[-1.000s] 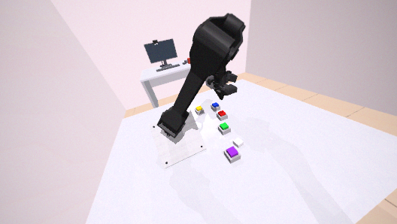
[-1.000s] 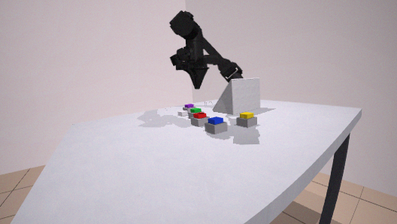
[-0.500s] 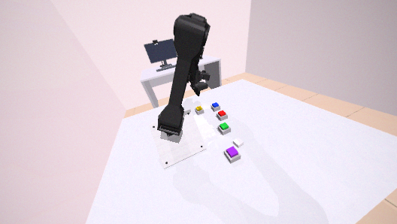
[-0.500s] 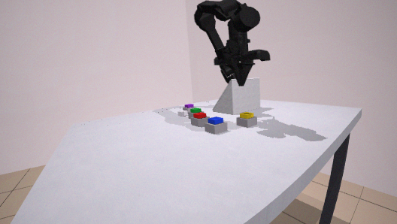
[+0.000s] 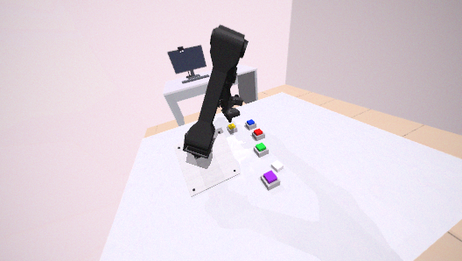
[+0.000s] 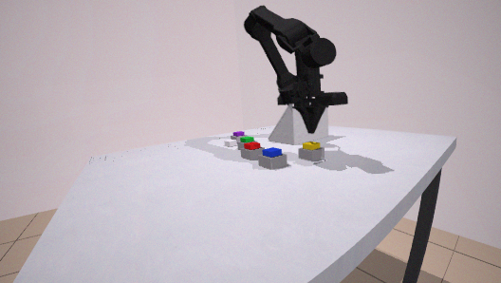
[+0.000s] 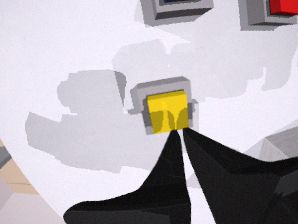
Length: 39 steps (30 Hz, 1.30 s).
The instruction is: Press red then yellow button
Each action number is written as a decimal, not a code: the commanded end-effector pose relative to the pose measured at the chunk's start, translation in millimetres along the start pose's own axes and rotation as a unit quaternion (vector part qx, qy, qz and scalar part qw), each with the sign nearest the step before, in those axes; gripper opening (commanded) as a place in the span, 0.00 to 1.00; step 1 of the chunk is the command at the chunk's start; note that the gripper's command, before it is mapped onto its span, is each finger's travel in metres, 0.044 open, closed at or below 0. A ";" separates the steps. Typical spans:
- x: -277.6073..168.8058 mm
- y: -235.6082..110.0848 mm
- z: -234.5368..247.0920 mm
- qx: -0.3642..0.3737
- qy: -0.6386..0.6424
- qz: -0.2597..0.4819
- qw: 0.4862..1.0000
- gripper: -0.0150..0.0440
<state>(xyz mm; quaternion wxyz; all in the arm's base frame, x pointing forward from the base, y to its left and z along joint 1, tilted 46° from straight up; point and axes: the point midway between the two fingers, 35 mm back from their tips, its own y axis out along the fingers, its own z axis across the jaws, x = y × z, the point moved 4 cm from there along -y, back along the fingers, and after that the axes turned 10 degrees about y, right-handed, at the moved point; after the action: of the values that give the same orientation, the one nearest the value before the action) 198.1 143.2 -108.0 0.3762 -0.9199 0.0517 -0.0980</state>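
Observation:
The yellow button (image 5: 232, 126) (image 6: 310, 145) (image 7: 163, 102) sits raised on its grey base. My gripper (image 5: 230, 120) (image 6: 311, 132) (image 7: 180, 133) is shut and empty. Its tips point down a little above the yellow button, with a gap between them in the exterior view. In the wrist view the tips appear at the near edge of the yellow cap, with their shadow on it. The red button (image 5: 258, 131) (image 6: 251, 145) (image 7: 285, 6) stands raised on its own base, with nothing touching it.
The blue button (image 5: 250, 122) (image 6: 272, 152) is beside the red one. The green button (image 5: 261, 147) (image 6: 247, 139), a white block (image 5: 277, 165) (image 6: 230, 143) and the purple button (image 5: 270, 177) (image 6: 238, 134) stand farther along. The arm's base plate (image 5: 206, 183) is behind the buttons.

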 end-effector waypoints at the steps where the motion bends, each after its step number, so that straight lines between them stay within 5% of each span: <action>1: 1.9 0.7 2.1 0.008 0.001 -0.007 1.000 0.29; 39: 2.5 33.9 2.2 0.008 0.001 -0.008 1.000 0.29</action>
<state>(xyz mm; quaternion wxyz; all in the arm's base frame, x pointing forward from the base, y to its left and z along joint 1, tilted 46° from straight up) 200.1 120.6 -132.8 0.3832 -0.9167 0.0463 -0.1033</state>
